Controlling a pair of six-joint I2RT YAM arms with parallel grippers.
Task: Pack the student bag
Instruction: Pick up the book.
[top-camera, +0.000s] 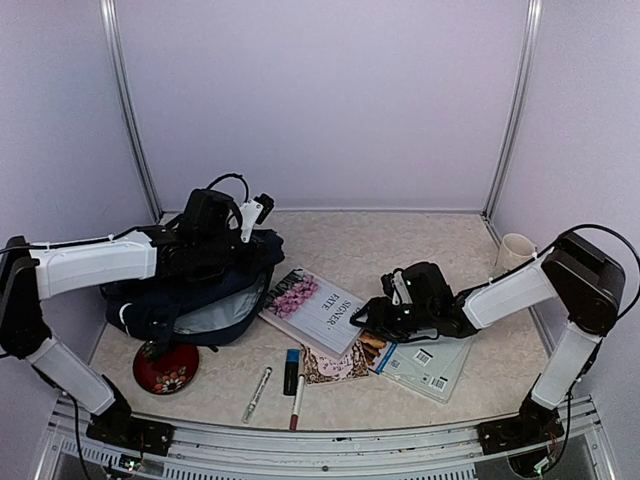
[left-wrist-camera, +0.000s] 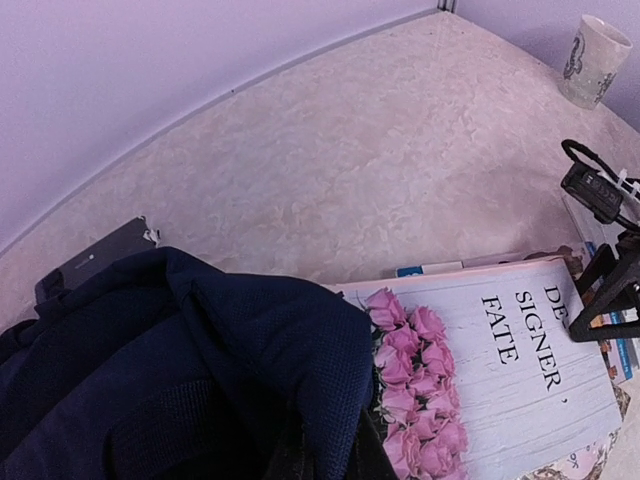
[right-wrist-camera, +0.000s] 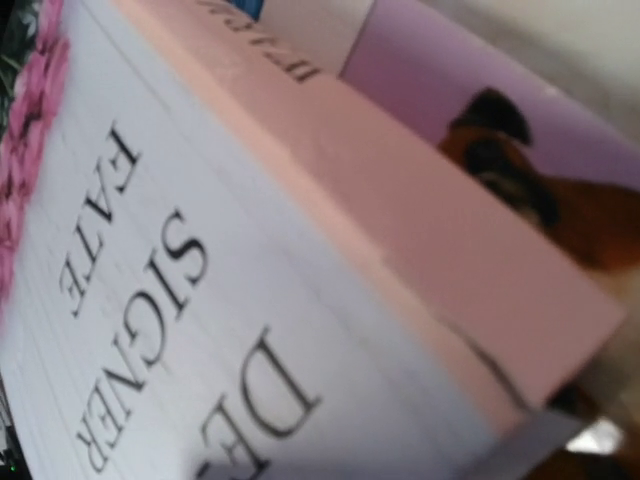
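Note:
The student bag (top-camera: 190, 295), navy with grey lining showing, lies at the left of the table with its mouth facing right. My left gripper (top-camera: 215, 240) is shut on the bag's upper flap (left-wrist-camera: 230, 340) and holds it up; the fabric hides the fingers in the left wrist view. A white book with pink roses (top-camera: 315, 308) lies just right of the bag's mouth. My right gripper (top-camera: 366, 318) sits low at the book's right edge (left-wrist-camera: 560, 330), its dark fingers (left-wrist-camera: 598, 268) spread apart around that corner. The book's cover (right-wrist-camera: 170, 300) fills the right wrist view.
A red lacquer dish (top-camera: 167, 368) sits in front of the bag. A white marker (top-camera: 256, 394), a blue-black marker (top-camera: 291, 370) and a red pen (top-camera: 297, 402) lie near the front edge. A floral booklet (top-camera: 335, 365) lies at the white book's front edge, and a labelled sleeve (top-camera: 428, 366) lies under the right arm. A white cup (top-camera: 515, 252) stands far right.

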